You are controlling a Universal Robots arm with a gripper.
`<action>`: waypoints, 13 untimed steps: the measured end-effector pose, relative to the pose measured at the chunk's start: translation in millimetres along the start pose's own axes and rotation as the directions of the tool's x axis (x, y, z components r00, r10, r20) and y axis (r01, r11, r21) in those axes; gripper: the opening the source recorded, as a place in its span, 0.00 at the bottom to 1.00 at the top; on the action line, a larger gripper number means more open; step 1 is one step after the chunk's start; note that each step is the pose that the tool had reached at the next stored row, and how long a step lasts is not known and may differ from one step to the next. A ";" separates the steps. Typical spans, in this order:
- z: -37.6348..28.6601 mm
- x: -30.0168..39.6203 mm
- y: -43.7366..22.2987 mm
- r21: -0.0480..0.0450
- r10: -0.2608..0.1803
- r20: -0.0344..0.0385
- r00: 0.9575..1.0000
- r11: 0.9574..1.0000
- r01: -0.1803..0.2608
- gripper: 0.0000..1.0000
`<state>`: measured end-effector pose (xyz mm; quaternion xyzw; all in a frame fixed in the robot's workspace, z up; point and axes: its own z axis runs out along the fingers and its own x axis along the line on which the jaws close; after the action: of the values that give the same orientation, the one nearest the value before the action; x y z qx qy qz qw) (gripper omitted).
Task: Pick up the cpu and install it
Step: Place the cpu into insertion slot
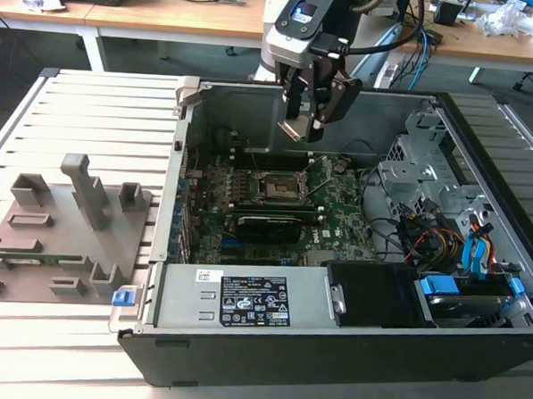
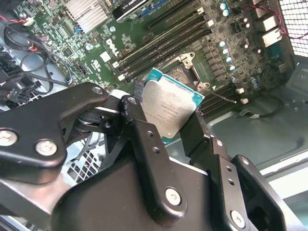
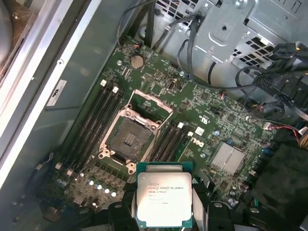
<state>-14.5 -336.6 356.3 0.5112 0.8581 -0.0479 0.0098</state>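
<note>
Cpu [image 3: 164,199] gripped at opposite edges by tool [image 1: 306,126], hanging clear above bare socket [image 3: 129,138]

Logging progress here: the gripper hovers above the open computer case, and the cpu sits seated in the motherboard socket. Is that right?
No. The first wrist view shows the socket empty; the cpu is clamped in the gripper, which does hover above the open computer case.

One cpu [image 3: 164,201], one socket [image 3: 129,138].
</note>
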 end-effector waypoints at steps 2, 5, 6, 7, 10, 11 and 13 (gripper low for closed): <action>0.0 0.0 0.0 0.002 0.013 0.001 1.000 1.000 -0.013 0.55; 0.0 0.0 0.0 0.005 0.045 0.000 0.999 0.999 -0.045 0.55; 0.0 0.0 0.1 0.005 0.056 -0.001 0.998 0.998 -0.056 0.55; 0.1 0.0 0.1 0.003 0.067 -0.009 0.998 0.998 -0.067 0.55; 0.2 0.0 0.0 -0.003 0.104 -0.030 0.994 0.995 -0.104 0.55; 0.2 0.0 0.0 -0.003 0.114 -0.032 0.993 0.993 -0.115 0.55; 0.4 0.1 0.0 -0.001 0.144 -0.036 0.989 0.990 -0.144 0.55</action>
<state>-14.5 -336.6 355.9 0.5727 0.8190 -0.0363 -0.0012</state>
